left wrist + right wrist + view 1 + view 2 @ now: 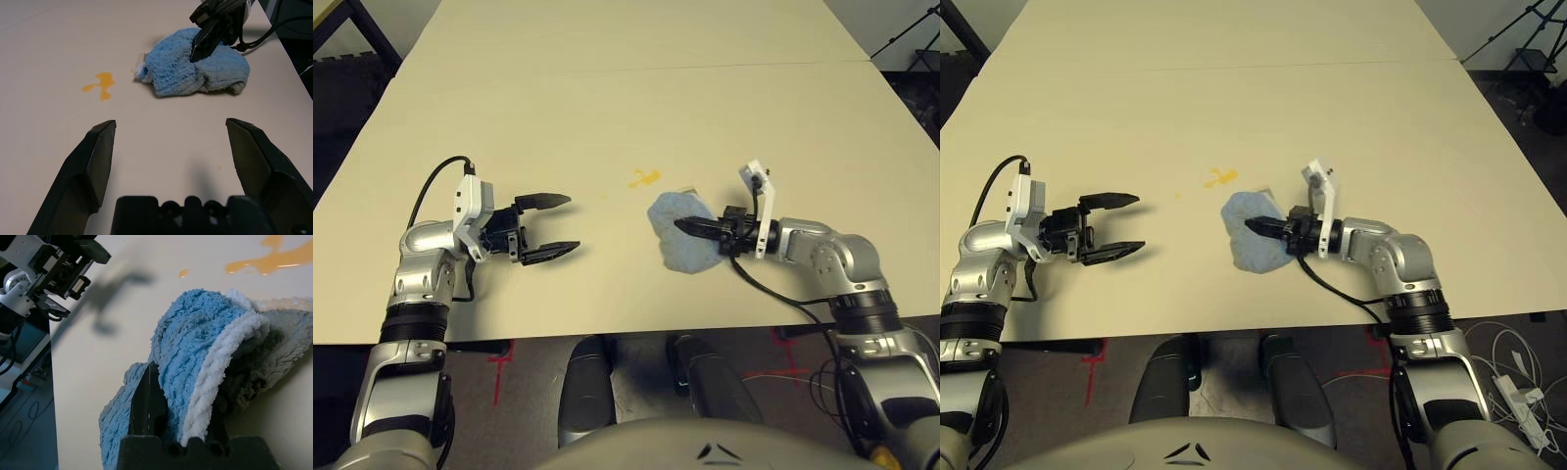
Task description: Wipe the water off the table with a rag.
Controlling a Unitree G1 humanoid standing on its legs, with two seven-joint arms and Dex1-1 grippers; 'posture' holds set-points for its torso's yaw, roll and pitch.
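Observation:
A light blue rag [683, 235] lies bunched on the cream table [607, 108], right of centre near the front edge. My right gripper [685, 226] is shut on a fold of the rag; in the right wrist view one of its fingers [146, 401] presses against the raised cloth [195, 352]. A yellow-orange splotch of water [644, 177] sits just beyond the rag's far-left side, apart from it, with a tiny drop [602, 196] further left. My left gripper [568, 223] hovers open over bare table to the left, pointing toward the rag, nothing between its fingers [98, 156].
A thin seam line [607, 70] crosses the table at the back. The table's front edge [607, 333] runs close below both grippers. A tripod [1528, 29] stands beyond the far right corner, and cables [1513, 392] lie on the floor at the right.

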